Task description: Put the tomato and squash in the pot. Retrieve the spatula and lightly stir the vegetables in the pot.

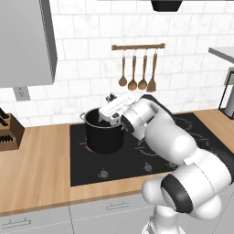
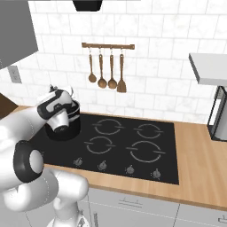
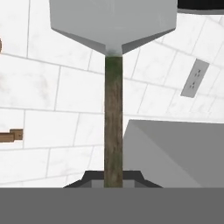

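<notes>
Spatula (image 3: 113, 87) handle pinched in the pincer (image 3: 113, 177), blade out ahead of its tips.

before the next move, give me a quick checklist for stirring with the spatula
1. Spatula gripped: ok, the handle runs up from between the fingertips of the gripper, blade at the top of the hand view.
2. Gripper shut on the handle: ok.
3. Hand near the pot: ok, the hand sits by its rim in the left base view.
4. Blade down in the pot: not ok, the hand view looks along the blade at wall tiles and a cabinet, not at the pot.
5. Tomato and squash in the pot: cannot tell, the arm hides the inside.
6. Pot on the cooktop: ok, upright.
</notes>
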